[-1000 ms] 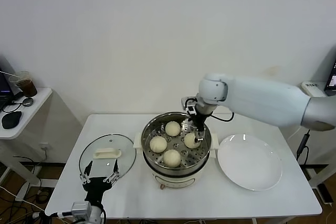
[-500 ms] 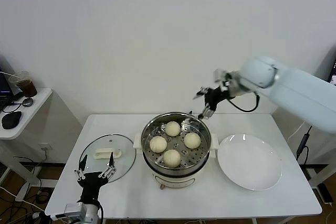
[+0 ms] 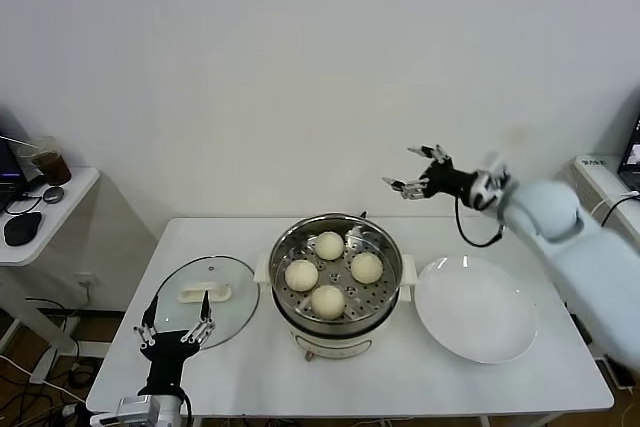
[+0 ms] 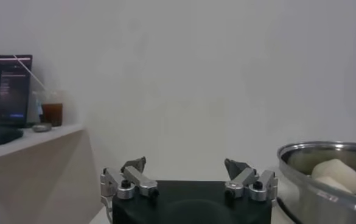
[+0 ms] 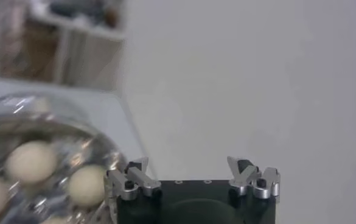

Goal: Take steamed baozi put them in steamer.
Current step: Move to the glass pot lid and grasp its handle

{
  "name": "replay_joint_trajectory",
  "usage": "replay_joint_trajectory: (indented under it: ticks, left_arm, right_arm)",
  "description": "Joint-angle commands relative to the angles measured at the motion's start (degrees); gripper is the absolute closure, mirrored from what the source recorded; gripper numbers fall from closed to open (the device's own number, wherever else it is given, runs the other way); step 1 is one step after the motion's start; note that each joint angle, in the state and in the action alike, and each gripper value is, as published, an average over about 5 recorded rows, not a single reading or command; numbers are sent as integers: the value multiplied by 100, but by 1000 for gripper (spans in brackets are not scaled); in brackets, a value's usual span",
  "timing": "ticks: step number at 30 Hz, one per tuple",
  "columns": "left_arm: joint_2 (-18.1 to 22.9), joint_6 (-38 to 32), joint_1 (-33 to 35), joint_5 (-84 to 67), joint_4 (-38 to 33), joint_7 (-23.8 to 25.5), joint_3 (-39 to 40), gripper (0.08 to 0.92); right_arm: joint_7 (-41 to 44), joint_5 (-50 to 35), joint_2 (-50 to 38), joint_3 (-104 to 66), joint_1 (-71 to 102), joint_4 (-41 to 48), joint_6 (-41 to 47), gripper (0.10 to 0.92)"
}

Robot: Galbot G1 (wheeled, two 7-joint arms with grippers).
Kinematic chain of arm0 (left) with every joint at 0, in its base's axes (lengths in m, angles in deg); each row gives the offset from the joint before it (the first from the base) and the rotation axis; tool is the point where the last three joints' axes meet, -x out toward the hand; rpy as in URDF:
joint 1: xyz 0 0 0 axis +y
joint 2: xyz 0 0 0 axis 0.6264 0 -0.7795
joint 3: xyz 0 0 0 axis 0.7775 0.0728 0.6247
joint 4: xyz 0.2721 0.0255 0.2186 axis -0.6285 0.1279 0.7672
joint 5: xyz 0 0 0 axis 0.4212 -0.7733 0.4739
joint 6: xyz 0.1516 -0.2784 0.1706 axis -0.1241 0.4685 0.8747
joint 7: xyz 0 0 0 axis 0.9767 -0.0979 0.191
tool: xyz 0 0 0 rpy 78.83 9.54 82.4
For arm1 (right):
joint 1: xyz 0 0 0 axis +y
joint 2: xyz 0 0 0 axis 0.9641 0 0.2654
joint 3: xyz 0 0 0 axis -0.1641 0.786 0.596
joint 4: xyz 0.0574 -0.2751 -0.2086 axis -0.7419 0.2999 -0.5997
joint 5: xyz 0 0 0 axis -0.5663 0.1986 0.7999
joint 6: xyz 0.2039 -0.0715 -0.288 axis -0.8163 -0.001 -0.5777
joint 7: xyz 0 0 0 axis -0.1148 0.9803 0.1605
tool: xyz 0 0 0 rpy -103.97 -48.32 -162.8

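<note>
Right gripper [image 3: 414, 168] jaws spread, lifted clear of steamer [image 3: 336, 309], four baozi [image 3: 328, 300] inside

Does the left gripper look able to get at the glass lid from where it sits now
Probably yes. The left gripper is open at the table's near-left edge, just in front of the glass lid, and nothing lies between them.

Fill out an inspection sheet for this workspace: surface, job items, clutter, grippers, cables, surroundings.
Surface: white table, no spills seen.
Job's things: four steamed baozi on the perforated tray inside the steamer; white plate bare.
Clutter: glass lid lying left of the steamer.
Grippers: right gripper open, raised behind the steamer, holding nothing; left gripper open, raised over the table's front edge by the lid.
Cables: black cable looping along the right arm.
Surroundings: side table with an iced drink cup; plain wall.
</note>
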Motion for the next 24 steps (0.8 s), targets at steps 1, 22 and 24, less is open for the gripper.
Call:
replay_joint_trajectory:
  ticks: [1,22,24]
  left_arm:
    - [-84,-481,-288,1011,480,-75,-50,177]
    - [-2150,-353,-856,8450,1829,-602,135,177]
    - [-2343,-381,-879,8654,1784,-205,227,177]
  right_arm:
    - [-1440,364,2369,-4623,4164,-534,-773,203]
    - [-1807,990,2906,-4118,5444,-1006,-815,203]
    - [-1809,1009,2917,-4075,5438,-982,-829,203]
